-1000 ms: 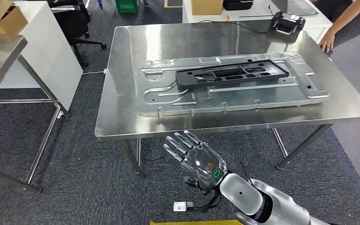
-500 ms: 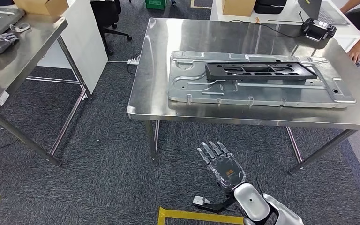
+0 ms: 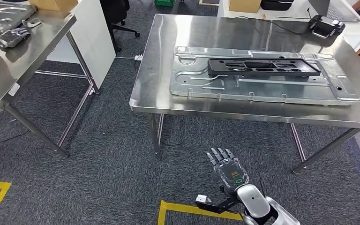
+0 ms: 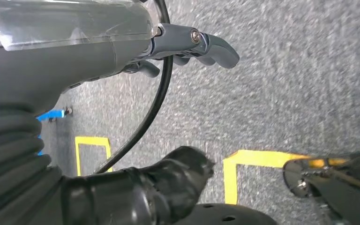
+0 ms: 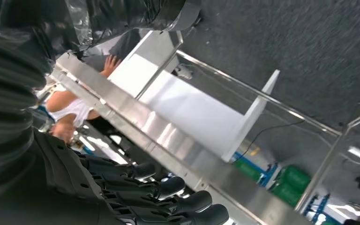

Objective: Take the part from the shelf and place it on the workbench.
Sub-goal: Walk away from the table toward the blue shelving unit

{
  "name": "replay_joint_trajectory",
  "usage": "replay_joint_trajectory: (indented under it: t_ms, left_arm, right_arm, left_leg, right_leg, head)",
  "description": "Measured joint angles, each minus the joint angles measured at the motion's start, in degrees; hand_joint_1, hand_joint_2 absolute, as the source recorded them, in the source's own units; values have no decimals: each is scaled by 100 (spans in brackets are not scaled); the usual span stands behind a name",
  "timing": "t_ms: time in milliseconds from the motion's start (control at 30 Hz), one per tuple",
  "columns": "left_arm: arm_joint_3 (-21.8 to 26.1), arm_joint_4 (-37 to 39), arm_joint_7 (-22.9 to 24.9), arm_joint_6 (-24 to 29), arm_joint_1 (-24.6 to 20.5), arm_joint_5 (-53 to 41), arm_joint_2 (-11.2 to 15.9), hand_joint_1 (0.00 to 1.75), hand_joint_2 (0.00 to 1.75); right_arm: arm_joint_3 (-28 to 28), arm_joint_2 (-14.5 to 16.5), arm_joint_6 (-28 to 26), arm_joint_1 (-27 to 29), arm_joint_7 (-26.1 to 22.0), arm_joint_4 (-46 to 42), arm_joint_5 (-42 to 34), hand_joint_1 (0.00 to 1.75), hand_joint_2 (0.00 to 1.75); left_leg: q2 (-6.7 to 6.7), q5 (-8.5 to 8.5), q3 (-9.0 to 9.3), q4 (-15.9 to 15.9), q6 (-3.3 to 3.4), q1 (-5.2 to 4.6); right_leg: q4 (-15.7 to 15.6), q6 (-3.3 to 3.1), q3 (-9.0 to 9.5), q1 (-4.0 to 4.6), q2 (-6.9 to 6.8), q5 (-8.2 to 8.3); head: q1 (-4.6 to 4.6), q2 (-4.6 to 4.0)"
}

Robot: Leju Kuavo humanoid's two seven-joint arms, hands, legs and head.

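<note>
Black part (image 3: pixel 263 67) is lying on the metal panel (image 3: pixel 262 89) on the bench (image 3: pixel 168 101), well apart from right hand (image 3: pixel 228 169), which is hanging w/ fingers spread, holding nothing; left hand (image 4: pixel 122 42) state can't tell.

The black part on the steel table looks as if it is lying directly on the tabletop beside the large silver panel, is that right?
Not quite: the black part lies on top of the silver panel, not beside it, on the steel table, as the head view shows.

Open carpet (image 3: pixel 98 154) between workbench (image 3: pixel 243 112) and side table (image 3: pixel 9 75).
</note>
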Motion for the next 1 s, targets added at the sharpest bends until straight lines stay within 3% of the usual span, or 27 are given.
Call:
replay_joint_trajectory:
  t_ms: [33,100,133,200,233,267,300,367,400,433,467,533,600,633,700,733,767,833,900,933,967,1000]
  left_arm:
    - [5,-4,-2,1,-5,3,4,0,0]
    - [17,-12,-9,1,-5,3,11,0,0]
    - [23,-15,-14,1,0,-2,14,0,0]
    - [37,-16,-30,-7,27,-19,13,0,0]
    - [45,-16,-38,-10,30,-27,13,0,0]
    - [52,-17,-42,-19,28,-33,12,0,0]
    - [57,-19,-46,-24,16,-35,11,0,0]
    - [62,-21,-50,-33,-5,-38,8,0,0]
    - [65,-21,-52,-33,-6,-39,7,0,0]
    - [67,-22,-54,-34,-5,-39,5,0,0]
    - [68,-22,-56,-35,-2,-39,3,0,0]
    - [69,-25,-66,-43,-4,-42,3,0,0]
    - [73,-35,-85,-54,-31,-55,5,0,0]
    - [79,-39,-95,-61,-42,-67,5,0,0]
    - [100,-42,-111,-78,-45,-96,1,0,0]
    - [112,-42,-113,-85,-40,-114,-8,0,0]
    - [121,-43,-114,-88,-43,-131,-16,0,0]
    - [130,-44,-114,-92,-74,-157,-35,0,0]
    - [132,-44,-115,-97,-100,-172,-51,0,0]
    - [133,-44,-115,-101,-99,-181,-58,0,0]
    - [134,-44,-115,-106,-94,-193,-60,0,0]
    - [134,-44,-115,-116,-89,-205,-61,0,0]
  right_arm:
    - [-16,20,2,4,-2,30,-5,0,175]
    - [-60,55,13,25,-2,105,-34,0,175]
    - [-81,84,28,34,-1,175,-79,0,175]
    - [-150,173,50,15,-26,419,-234,0,175]
    - [-196,235,36,0,-56,584,-316,0,175]
    - [-249,291,-1,-19,-100,766,-380,0,175]
    - [-301,340,-44,-35,-139,945,-420,0,175]
    - [-388,411,-109,-47,-187,1265,-461,0,175]
    - [-421,439,-120,-51,-194,1390,-471,0,175]
    - [-451,459,-124,-57,-198,1495,-477,0,175]
    - [-476,479,-127,-68,-202,1580,-480,0,175]
    - [-516,530,-116,-106,-219,1747,-504,0,175]
    - [-557,595,-80,-157,-265,1981,-597,0,175]
    - [-589,639,-55,-195,-305,2160,-670,0,175]
    - [-665,760,-34,-297,-452,2662,-859,0,175]
    - [-700,828,-39,-354,-546,2952,-947,0,175]
    - [-736,893,-49,-400,-651,3248,-1035,0,175]
    - [-803,978,-37,-444,-815,3765,-1176,0,175]
    - [-873,1037,23,-451,-942,4197,-1299,0,175]
    - [-907,1066,77,-462,-1011,4381,-1364,0,175]
    - [-937,1094,144,-480,-1090,4521,-1432,0,175]
    - [-967,1119,227,-503,-1178,4639,-1509,0,175]
  left_leg:
    - [-58,43,-78,41,-61,19]
    - [-176,136,-159,107,-170,14]
    - [-244,197,-168,99,-212,-5]
    - [-302,277,-215,85,-258,-17]
    - [-210,175,-265,150,-264,-21]
    - [-62,-50,-336,333,-264,-23]
    - [125,-381,-421,643,-260,-31]
    - [329,-990,-589,1482,-266,-30]
    - [369,-1115,-613,1834,-268,-27]
    - [392,-1109,-557,2032,-263,-26]
    - [415,-1015,-393,2015,-244,-30]
    - [581,-885,255,1382,-149,-68]
    - [835,-1020,919,515,-46,-142]
    - [898,-1088,1077,256,-11,-180]
    - [815,-1051,1101,69,31,-190]
    - [753,-981,1074,23,58,-178]
    - [692,-907,1042,-18,91,-156]
    - [552,-759,909,-45,143,-137]
    - [365,-624,704,-8,152,-138]
    - [272,-562,598,22,141,-136]
    - [189,-507,494,59,123,-132]
    - [113,-458,395,102,101,-124]
  right_leg:
    - [-300,23,196,-3,133,122]
    - [-577,-27,356,16,365,236]
    - [-515,-82,321,55,383,256]
    - [-468,-230,215,61,211,332]
    - [-452,-305,161,70,114,382]
    - [-449,-380,98,77,8,441]
    - [-447,-437,31,104,-93,499]
    - [-441,-491,-124,158,-296,610]
    - [-434,-499,-208,180,-397,665]
    - [-427,-503,-294,202,-498,717]
    - [-419,-504,-377,224,-591,767]
    - [-405,-501,-491,268,-752,853]
    - [-401,-472,-532,293,-896,922]
    - [-405,-447,-535,290,-972,956]
    - [-419,-384,-528,279,-1083,1013]
    - [-396,-348,-533,262,-977,978]
    - [-296,-314,-568,246,-778,853]
    - [204,-257,-735,202,-294,383]
    - [856,-228,-911,187,-116,-8]
    - [1012,-219,-911,181,-95,-33]
    - [970,-213,-817,173,-84,58]
    - [716,-210,-617,160,-58,218]
  head:
    - [2,1]
    - [-5,1]
    - [-10,1]
    - [-22,0]
    - [-23,0]
    - [-26,0]
    - [-30,0]
    - [-33,0]
    - [-36,0]
    - [-35,0]
    - [-38,0]
    - [-37,0]
    - [-34,0]
    - [-33,0]
    - [-32,0]
    - [-32,0]
    - [-31,0]
    - [-27,0]
    - [-26,0]
    - [-26,0]
    - [-26,0]
    - [-26,0]
